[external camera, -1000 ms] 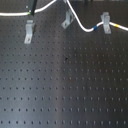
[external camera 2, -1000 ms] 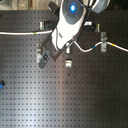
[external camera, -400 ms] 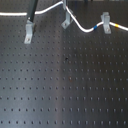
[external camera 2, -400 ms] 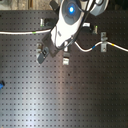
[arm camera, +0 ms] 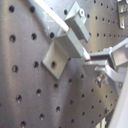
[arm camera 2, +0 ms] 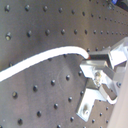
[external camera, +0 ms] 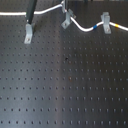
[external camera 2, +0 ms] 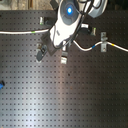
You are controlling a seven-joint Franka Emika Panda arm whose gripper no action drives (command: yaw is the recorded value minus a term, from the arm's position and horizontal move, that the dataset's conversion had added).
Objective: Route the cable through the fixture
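Note:
The white cable (external camera: 84,27) runs from the first exterior view's left edge past the middle fixture (external camera: 66,21). It sags, then reaches the right fixture (external camera: 105,23), with a blue band just before it and a yellow one just beyond. My gripper (external camera 2: 64,49) hangs over the middle fixture (external camera 2: 64,58) in the second exterior view, under the white arm. In the second wrist view the cable (arm camera 2: 45,57) curves into the closed fingertips (arm camera 2: 97,59), with a fixture (arm camera 2: 92,100) close below. In the first wrist view the cable (arm camera: 50,14) lies against a grey fixture (arm camera: 65,47) beside my gripper (arm camera: 97,59).
A third fixture (external camera: 28,33) stands at the first exterior view's left with no cable in it, and a dark part of the arm (external camera: 32,10) stands above it. The black perforated board (external camera: 65,85) fills the view. A small blue thing (external camera 2: 1,85) lies at the second exterior view's left edge.
The arm has shifted slightly over the middle fixture with the cable in its grip. The cable's run to the right fixture looks the same.

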